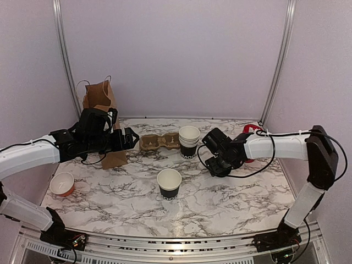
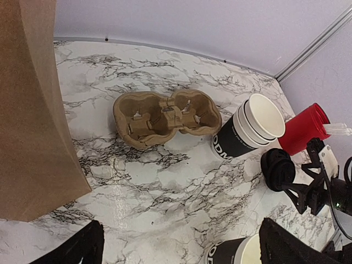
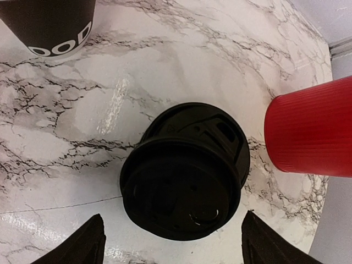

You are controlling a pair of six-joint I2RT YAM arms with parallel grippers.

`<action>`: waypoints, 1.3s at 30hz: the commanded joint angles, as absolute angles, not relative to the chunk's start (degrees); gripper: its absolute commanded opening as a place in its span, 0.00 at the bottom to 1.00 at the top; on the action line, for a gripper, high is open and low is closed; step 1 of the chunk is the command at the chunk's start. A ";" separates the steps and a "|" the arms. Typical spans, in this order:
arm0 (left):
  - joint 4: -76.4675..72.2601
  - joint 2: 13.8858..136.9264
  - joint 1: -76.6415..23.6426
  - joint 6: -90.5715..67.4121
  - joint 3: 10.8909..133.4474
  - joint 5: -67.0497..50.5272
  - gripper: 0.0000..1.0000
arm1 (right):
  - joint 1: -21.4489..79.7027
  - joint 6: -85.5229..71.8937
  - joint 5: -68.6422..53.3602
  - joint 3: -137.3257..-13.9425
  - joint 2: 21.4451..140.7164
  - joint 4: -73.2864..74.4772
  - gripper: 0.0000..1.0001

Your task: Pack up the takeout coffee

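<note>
**Lid pick-up stage: right gripper over the lids, cup not yet closed**

The right gripper [image 3: 173,242] hangs directly above a small stack of black lids [image 3: 184,170]. Its fingers are spread wide to either side and touch nothing. A red cup [image 3: 311,132] stands just beside the lids, off to one side of this gripper. The coffee cup [image 1: 169,183] stands upright and lidless on the tabletop [image 1: 110,203], apart from both grippers and between the two arms. The left gripper [image 2: 184,247] is likewise spread and empty. It faces a cardboard cup carrier [image 2: 165,118] ahead of it, with a paper bag [image 2: 33,110] close at its side.

The step in hand appears to be fetching a lid, and packing has not begun. The next move calls for a straight descent. The fingers should then close on the rim of the top lid only, without touching the red cup.
</note>
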State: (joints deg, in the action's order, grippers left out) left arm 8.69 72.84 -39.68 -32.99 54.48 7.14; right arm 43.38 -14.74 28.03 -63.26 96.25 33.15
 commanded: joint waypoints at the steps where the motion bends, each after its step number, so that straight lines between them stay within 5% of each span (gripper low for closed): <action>1: 7.34 73.14 -39.40 -32.35 55.28 7.30 0.99 | 45.65 -15.87 33.07 -66.25 99.78 35.67 0.83; 33: 7.37 73.44 -39.43 -32.32 55.37 7.07 0.99 | 47.71 -17.40 43.19 -67.65 108.87 34.84 0.87; 39: 7.38 73.39 -39.36 -32.33 55.37 6.95 0.99 | 47.67 -17.53 43.24 -66.90 108.81 33.90 0.80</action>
